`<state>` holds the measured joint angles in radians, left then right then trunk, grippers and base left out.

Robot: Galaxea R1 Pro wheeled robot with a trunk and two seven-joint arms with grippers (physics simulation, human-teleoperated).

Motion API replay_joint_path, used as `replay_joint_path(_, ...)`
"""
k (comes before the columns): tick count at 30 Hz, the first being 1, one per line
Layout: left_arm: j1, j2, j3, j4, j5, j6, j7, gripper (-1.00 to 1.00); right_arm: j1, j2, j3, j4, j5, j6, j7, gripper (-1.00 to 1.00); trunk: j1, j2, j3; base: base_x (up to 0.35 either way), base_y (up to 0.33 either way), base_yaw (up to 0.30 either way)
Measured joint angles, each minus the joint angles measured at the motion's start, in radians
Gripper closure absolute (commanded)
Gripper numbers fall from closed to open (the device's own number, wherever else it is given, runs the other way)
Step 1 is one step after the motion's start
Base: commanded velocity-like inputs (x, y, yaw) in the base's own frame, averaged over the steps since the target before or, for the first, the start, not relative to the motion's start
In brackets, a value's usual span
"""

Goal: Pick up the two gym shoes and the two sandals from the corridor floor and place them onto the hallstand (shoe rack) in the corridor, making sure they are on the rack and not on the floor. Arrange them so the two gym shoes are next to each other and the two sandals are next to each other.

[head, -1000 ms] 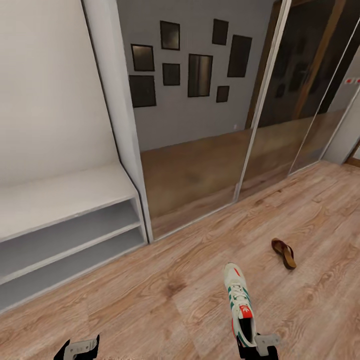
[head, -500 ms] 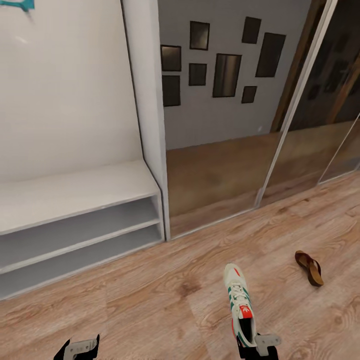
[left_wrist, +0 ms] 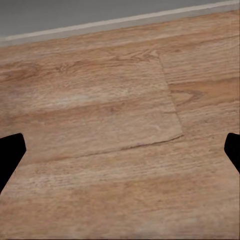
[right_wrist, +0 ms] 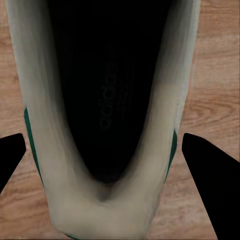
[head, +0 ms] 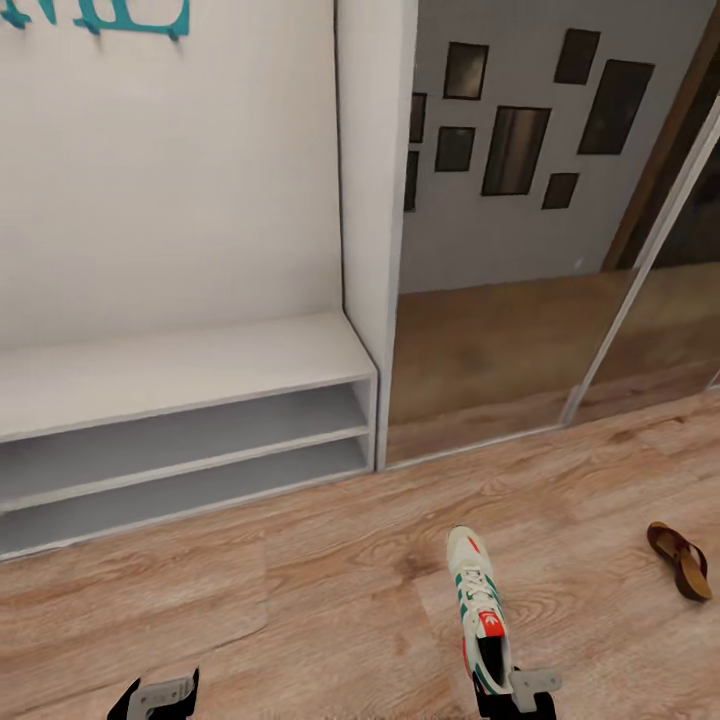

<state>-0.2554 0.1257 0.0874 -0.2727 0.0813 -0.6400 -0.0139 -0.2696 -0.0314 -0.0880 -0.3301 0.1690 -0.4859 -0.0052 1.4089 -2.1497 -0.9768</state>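
Observation:
One gym shoe (head: pixel 478 600), white with green stripes and a red-orange tongue mark, hangs toe-forward over the corridor floor (head: pixel 300 600). My right gripper (head: pixel 515 695) is shut on its heel. In the right wrist view the shoe's dark opening (right_wrist: pixel 107 100) sits between the two black fingers (right_wrist: pixel 210 170). My left gripper (head: pixel 155 695) is open at the lower left, with bare planks between its fingers (left_wrist: pixel 10 155). One brown sandal (head: pixel 681 560) lies on the floor at the far right. The pale grey hallstand (head: pixel 200 365) stands ahead on the left, its top and two shelves bare.
Mirrored sliding doors (head: pixel 500 300) run along the wall to the right of the hallstand and reflect the floor and dark picture frames. Teal letters (head: pixel 100 15) hang on the white panel above the bench. Open plank floor lies between me and the rack.
The whole view has swung left: hallstand, mirrors and sandal have slid rightward in the picture and the teal letters have come into sight. The held gym shoe and both grippers keep their places.

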Motion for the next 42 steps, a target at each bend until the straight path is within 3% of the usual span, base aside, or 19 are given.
replay_joint_path(42,0.0,-0.002,-0.001,0.001,0.001,0.002,0.001,-1.0,0.0,0.0,-0.004,-0.007,0.0,0.0,0.0,1.0,0.0,0.0,0.0,-0.014,0.018,0.281)
